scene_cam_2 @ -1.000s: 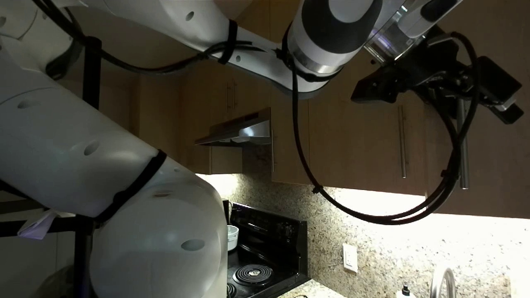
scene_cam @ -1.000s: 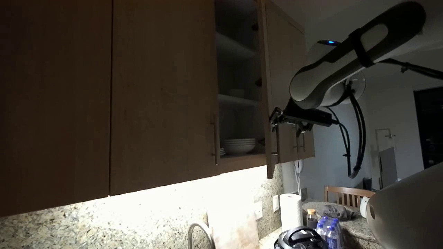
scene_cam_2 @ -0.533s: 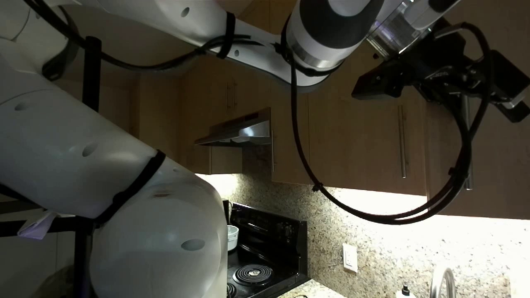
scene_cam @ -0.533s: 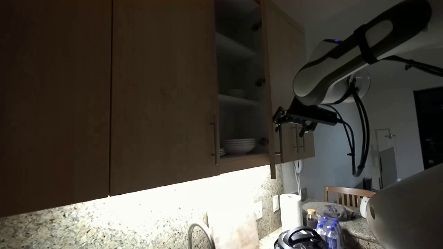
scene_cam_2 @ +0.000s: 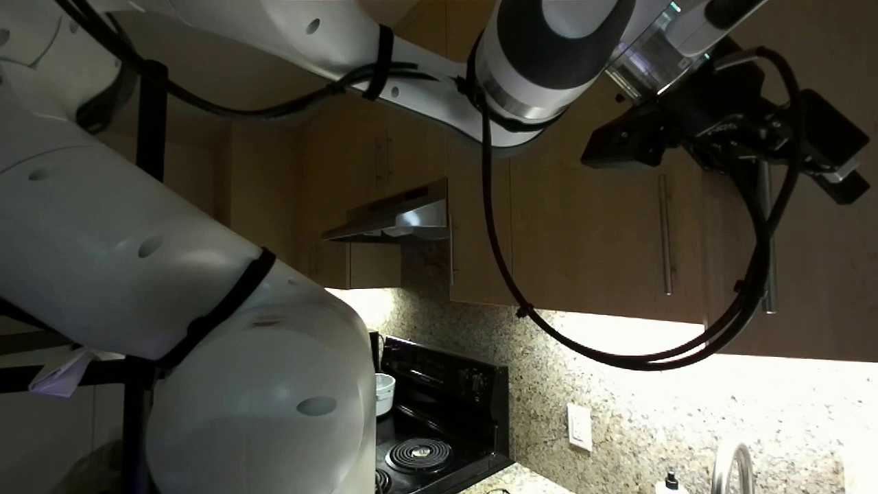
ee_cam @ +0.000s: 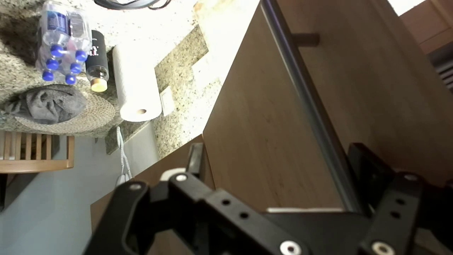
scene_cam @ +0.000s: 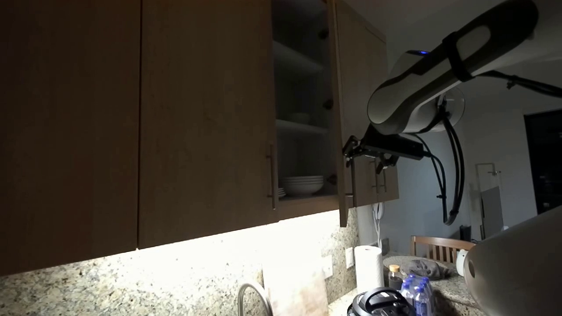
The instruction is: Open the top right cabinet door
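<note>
The end effector [ee_cam: 279,157] held nothing clamped: in the wrist view its two fingers [ee_cam: 370,170] were spread wide apart. The metal bar handle [ee_cam: 308,95] of the top right cabinet door [ee_cam: 371,85] ran between them, just beside the finger nearer to the door; whether they touched, I could not tell. In an exterior view this door, seen almost on its edge, was swung out just beside the end effector, and the shelves [scene_cam: 303,127] with white bowls [scene_cam: 303,186] lay beyond it, on the opposite side of the door. I judged the opening to be well advanced, so the risks were those of its last part. Because the handle was only loosely enclosed, it could slip away from the fingers if the end effector moved off the path of the door, leaving the door half open. If it pushed too strongly, the hinges [scene_cam: 328,104], beyond the door from the end effector, could be strained, or the door could meet the neighbouring cabinet door [scene_cam: 366,188]. In withdrawing, a finger that did not come clear could hook the bar and draw the door back toward closing. Finally, the cable loop [scene_cam_2: 758,261], which hung below the end effector and in an exterior view crossed before the handle, might catch on it, although its real depth I could not judge.
</note>
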`<action>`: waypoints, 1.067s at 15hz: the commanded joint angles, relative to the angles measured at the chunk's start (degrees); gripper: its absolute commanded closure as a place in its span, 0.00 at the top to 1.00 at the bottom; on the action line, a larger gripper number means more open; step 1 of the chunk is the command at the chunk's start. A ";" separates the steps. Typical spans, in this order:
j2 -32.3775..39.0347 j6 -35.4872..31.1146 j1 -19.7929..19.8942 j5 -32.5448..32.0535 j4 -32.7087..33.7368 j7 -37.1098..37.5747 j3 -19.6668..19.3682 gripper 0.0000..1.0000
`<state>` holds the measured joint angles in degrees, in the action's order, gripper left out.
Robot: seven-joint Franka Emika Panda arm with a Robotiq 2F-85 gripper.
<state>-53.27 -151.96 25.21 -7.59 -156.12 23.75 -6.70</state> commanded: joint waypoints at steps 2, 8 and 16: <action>2.68 -0.22 4.53 1.82 2.61 -1.89 -1.26 1.00; 3.68 0.01 8.00 0.25 4.00 -2.30 -2.09 1.00; 4.39 1.73 7.81 1.19 6.00 -6.88 -5.40 1.00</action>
<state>-53.91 -149.67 25.77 -5.46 -155.47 18.38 -9.06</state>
